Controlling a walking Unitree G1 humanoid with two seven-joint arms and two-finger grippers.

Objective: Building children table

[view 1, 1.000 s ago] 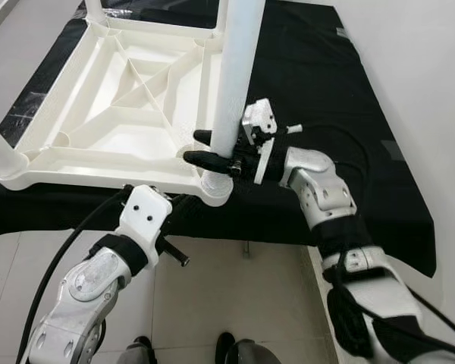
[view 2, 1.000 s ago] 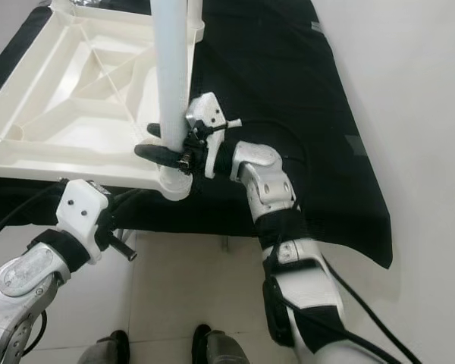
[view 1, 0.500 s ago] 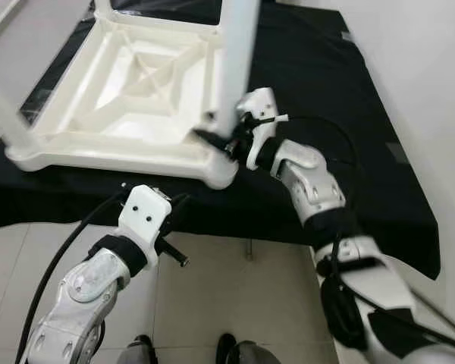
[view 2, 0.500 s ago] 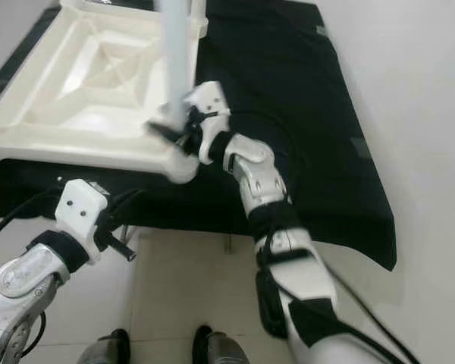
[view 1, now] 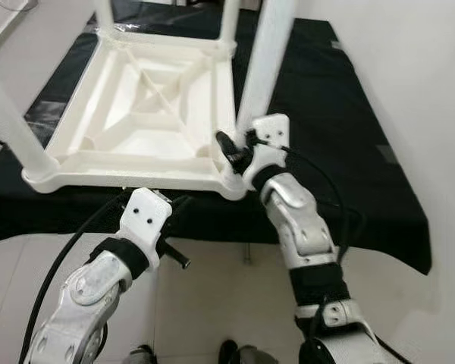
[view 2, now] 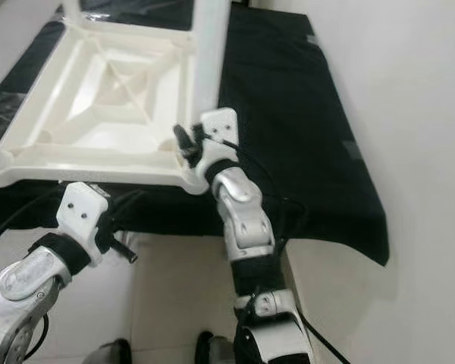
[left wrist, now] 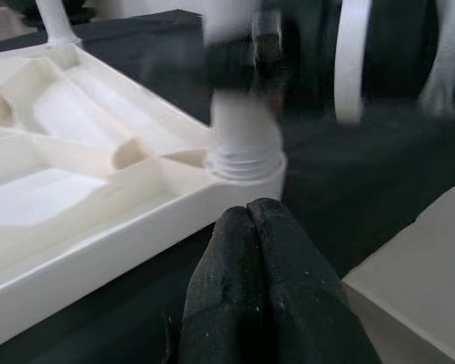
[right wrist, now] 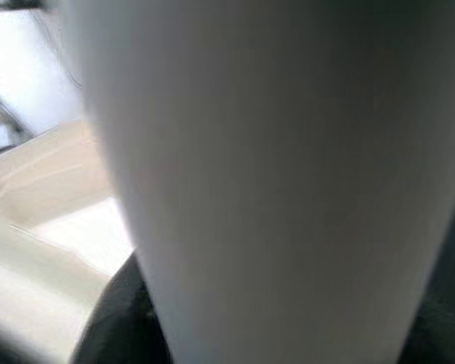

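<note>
White plastic tabletop (view 1: 148, 121) is lying upside down on the black-covered desk (view 1: 341, 136). Right gripper (view 1: 231, 152) fingers are clasping the near-right leg (view 1: 264, 64); left gripper (left wrist: 258, 250) fingers are pressed together above the desk edge.

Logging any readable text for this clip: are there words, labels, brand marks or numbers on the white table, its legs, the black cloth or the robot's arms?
None can be read. The upturned white table top, its legs, the black cloth and both silver arms show no legible lettering, label or number.
</note>
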